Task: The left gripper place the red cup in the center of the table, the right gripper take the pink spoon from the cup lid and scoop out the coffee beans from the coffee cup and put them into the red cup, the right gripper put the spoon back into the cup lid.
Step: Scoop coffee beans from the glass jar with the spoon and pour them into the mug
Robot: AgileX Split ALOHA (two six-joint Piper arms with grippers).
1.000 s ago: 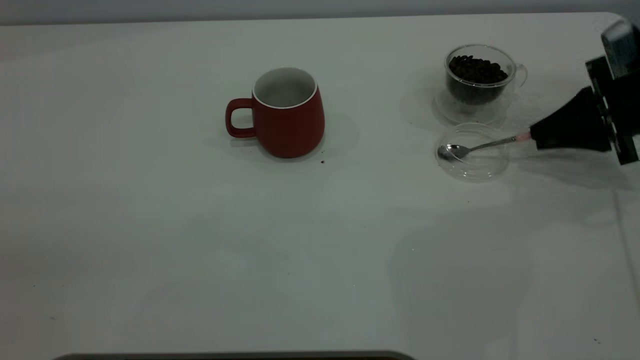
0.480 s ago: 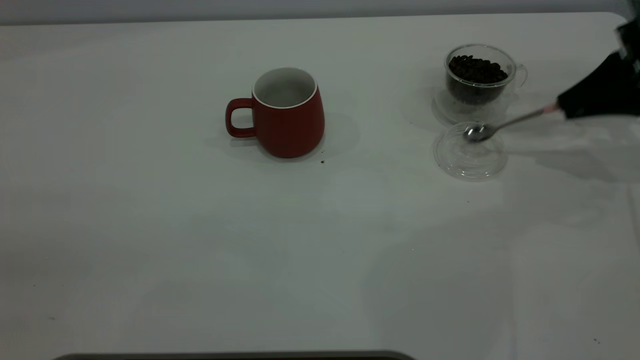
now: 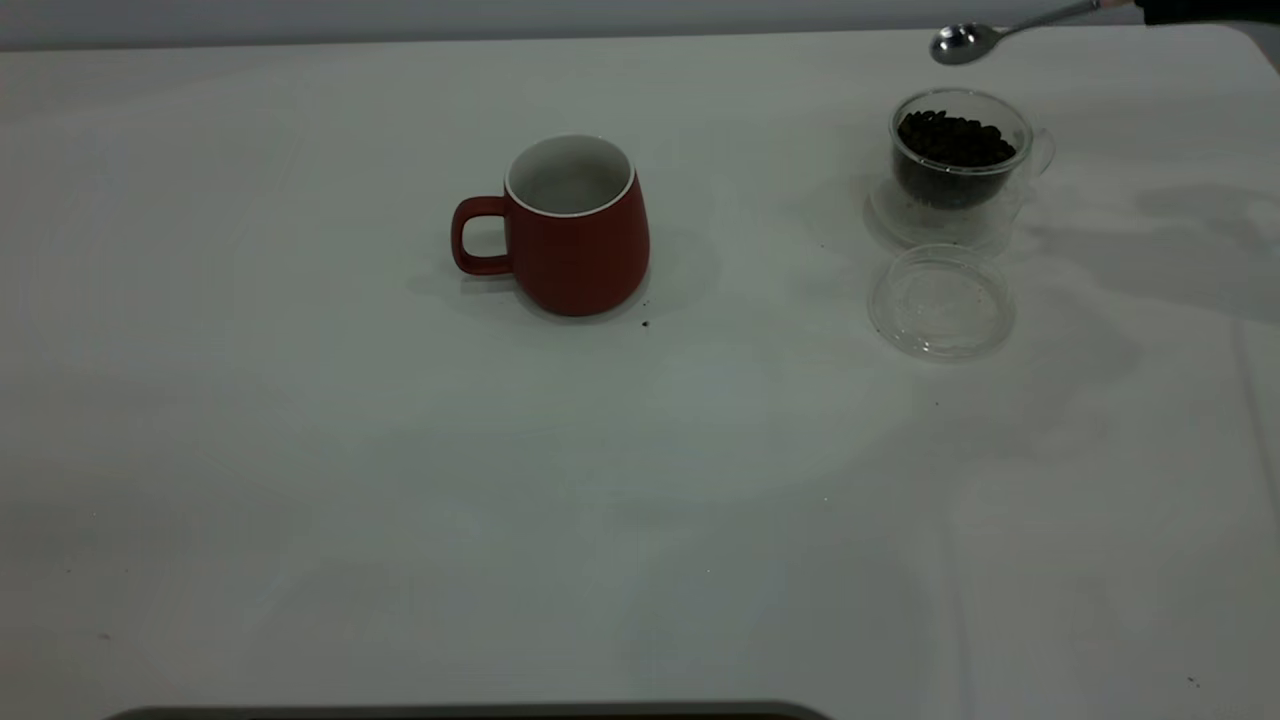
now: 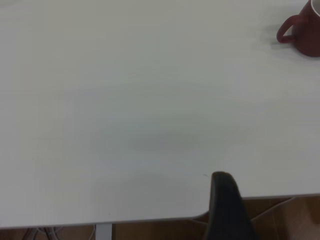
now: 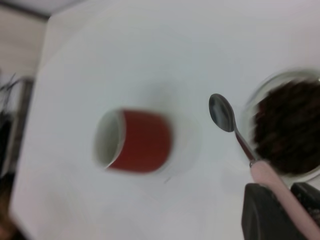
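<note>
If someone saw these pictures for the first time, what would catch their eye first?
Most likely the red cup, upright near the middle of the white table, handle toward the left arm's side. Next, the spoon, held in the air by the right gripper by its pink handle, bowl empty, at the exterior view's top right above the coffee cup full of dark beans. The clear cup lid lies bare in front of that cup.

No readable text, label, brand, number or sign anywhere. None on the red cup (image 3: 575,225), none on the glass coffee cup (image 3: 958,160), none on the clear cup lid (image 3: 941,301), none on the spoon (image 3: 965,40), none on the white table (image 3: 400,480).
</note>
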